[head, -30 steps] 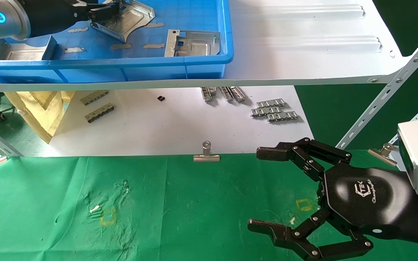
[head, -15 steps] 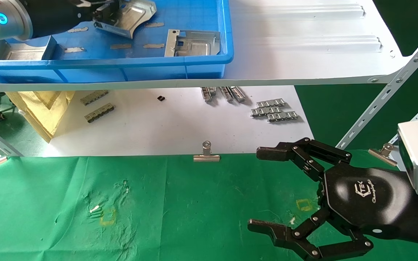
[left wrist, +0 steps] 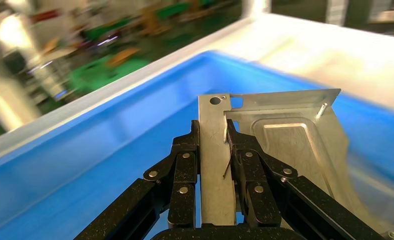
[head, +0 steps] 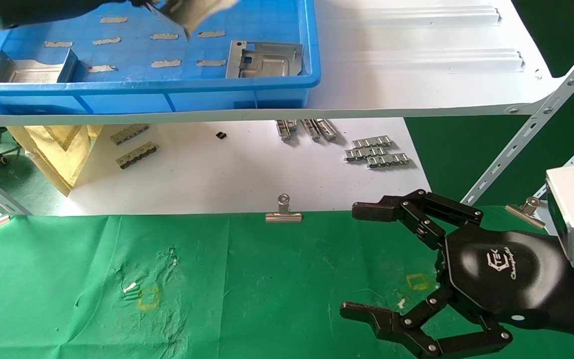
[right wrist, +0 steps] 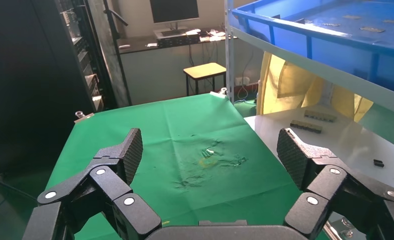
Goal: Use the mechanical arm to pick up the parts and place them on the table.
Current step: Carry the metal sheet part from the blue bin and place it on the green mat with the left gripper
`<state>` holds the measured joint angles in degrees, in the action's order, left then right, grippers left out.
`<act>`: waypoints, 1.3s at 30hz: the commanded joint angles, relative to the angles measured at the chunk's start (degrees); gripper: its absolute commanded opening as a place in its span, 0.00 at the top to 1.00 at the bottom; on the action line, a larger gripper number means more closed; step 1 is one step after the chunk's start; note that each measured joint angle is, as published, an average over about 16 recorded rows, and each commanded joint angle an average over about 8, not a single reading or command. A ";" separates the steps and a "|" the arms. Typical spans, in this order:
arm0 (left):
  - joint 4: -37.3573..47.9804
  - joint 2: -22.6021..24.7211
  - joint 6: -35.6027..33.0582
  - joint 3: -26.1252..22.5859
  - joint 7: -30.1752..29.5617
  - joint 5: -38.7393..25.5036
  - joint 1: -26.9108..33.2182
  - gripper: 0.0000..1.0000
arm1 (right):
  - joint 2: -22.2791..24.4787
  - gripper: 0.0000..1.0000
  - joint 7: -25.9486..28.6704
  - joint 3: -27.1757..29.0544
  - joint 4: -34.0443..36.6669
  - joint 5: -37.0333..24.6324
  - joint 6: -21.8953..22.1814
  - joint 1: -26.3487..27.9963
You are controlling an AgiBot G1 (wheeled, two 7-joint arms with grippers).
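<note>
Left pincer [left wrist: 213, 150] clenched on upright flange of held sheet-metal plate [left wrist: 279, 145], lifted above blue bin [head: 247, 85]; in head view plate [head: 187, 12] blurred at top edge. Two more plates lie in bin: one by right wall [head: 264, 60], one at left end [head: 30, 70]. Bin sits on white shelf [head: 416, 65]. Right pincer [head: 361, 262] parked, fingers spread wide, nothing in it, hovering over green bench [head: 242, 289]. Binder clip [head: 283, 212] at cloth edge.
</note>
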<state>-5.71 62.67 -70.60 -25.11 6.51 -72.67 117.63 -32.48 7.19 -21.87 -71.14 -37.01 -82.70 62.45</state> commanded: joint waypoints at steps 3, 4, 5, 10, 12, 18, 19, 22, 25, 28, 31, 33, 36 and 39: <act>-1.23 -2.52 -11.25 0.71 3.63 1.51 -0.57 1.00 | 0.00 0.00 0.00 0.00 0.00 0.00 0.00 0.00; -1.61 -3.13 -13.83 0.74 4.60 1.77 -0.84 1.00 | 0.00 0.00 0.00 0.00 0.00 0.00 0.00 0.00; -2.12 -3.71 -16.01 0.70 5.53 1.99 -1.16 1.00 | 0.00 0.00 0.00 0.00 0.00 0.00 0.00 0.00; -9.03 -7.15 -21.59 -1.37 9.40 3.78 -4.41 1.00 | 0.00 0.00 0.00 0.00 0.00 0.00 0.00 0.00; -14.01 -9.20 -21.82 -3.21 10.37 5.48 -6.58 1.00 | 0.00 0.00 0.00 0.00 0.00 0.00 0.00 0.00; -27.57 -16.66 -21.46 -11.16 13.36 11.41 -13.27 1.00 | 0.00 0.00 0.00 0.00 0.00 0.00 0.00 0.00; -28.67 -17.60 -21.31 -12.67 14.29 11.71 -14.02 1.00 | 0.00 0.00 0.00 0.00 0.00 0.00 0.00 0.00; -29.21 -19.00 -20.80 -16.94 17.89 10.77 -15.25 1.00 | 0.00 0.00 0.00 0.00 0.00 0.00 0.00 0.00; -26.70 -18.66 -20.37 -20.52 21.92 8.56 -15.74 1.00 | 0.00 0.00 0.00 0.00 0.00 0.00 0.00 0.00; -22.86 -17.47 -20.04 -23.10 25.81 6.57 -16.26 1.00 | 0.00 0.00 0.00 0.00 0.00 0.00 0.00 0.00; -18.92 -16.23 -19.87 -24.91 29.35 5.34 -17.23 1.00 | 0.00 0.00 0.00 0.00 0.00 0.00 0.00 0.00; -16.51 -15.55 -19.83 -25.75 31.40 4.92 -17.91 1.00 | 0.00 0.00 0.00 0.00 0.00 0.00 0.00 0.00; -13.14 -14.70 -19.84 -26.68 33.90 4.72 -18.89 0.97 | 0.00 0.00 0.00 0.00 0.00 0.00 0.00 0.00; -10.31 -14.02 -19.77 -27.37 36.01 4.66 -19.52 0.60 | 0.00 0.00 0.00 0.00 0.00 0.00 0.00 0.00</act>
<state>-16.41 48.64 -90.17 -52.35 42.45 -68.11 98.49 -32.48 7.19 -21.87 -71.14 -37.01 -82.70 62.46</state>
